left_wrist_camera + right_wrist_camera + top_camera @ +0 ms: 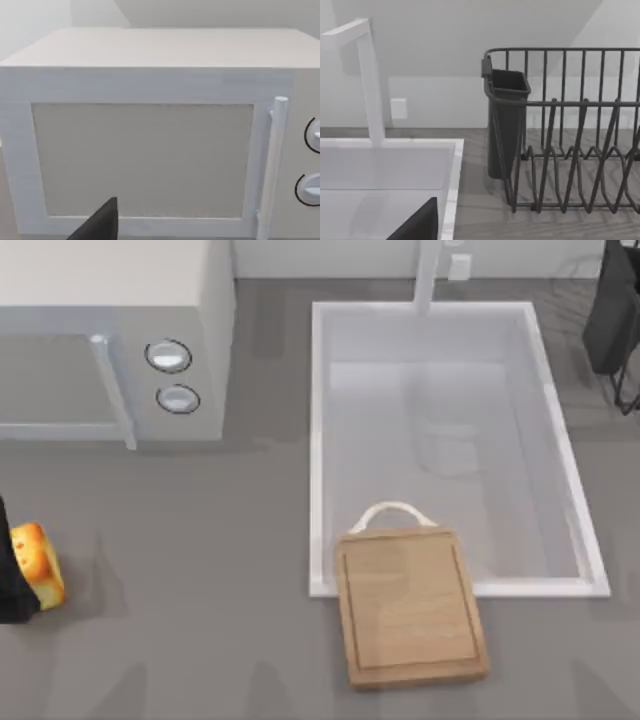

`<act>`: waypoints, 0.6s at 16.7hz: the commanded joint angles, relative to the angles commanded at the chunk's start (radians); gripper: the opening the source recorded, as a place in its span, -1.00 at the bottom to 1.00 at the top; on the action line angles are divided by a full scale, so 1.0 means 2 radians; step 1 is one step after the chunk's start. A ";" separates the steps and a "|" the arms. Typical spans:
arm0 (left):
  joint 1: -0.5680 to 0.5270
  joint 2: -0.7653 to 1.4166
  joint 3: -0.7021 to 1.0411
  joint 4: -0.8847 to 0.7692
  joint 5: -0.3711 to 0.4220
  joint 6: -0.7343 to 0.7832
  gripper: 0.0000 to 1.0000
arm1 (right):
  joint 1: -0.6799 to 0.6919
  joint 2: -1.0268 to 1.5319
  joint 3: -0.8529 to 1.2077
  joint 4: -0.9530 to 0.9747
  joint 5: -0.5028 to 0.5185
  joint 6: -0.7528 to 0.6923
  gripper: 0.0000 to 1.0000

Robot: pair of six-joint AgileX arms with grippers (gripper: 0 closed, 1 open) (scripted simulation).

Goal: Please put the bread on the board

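Top view puts the bread (36, 562) at the far left edge of the worktop (200, 640), right against the dark left hand (12, 585); whether that hand grips it or how far it is open, I cannot tell. The board (410, 605) lies well apart, overlapping the sink (318, 440) rim. Likely the reaching step: next, bring the left hand to the bread and grasp it

I see a white microwave (115, 340) at the back left of the gray surface (200, 640). A white sink (450, 430) with a tap (428, 275) sits beside it. A dark dish rack (570, 135) stands at the far right.
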 joint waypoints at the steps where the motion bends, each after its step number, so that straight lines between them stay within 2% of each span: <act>1: 0.000 0.000 0.000 0.000 0.000 0.000 1.00 | 0.000 0.000 0.000 0.000 0.000 0.000 1.00; 5: 0.001 0.032 0.029 -0.025 -0.001 0.030 1.00 | 0.000 0.000 0.000 0.000 0.000 0.000 1.00; 10: 0.001 0.191 0.147 -0.127 0.000 0.151 1.00 | 0.000 0.000 0.000 0.000 0.000 0.000 1.00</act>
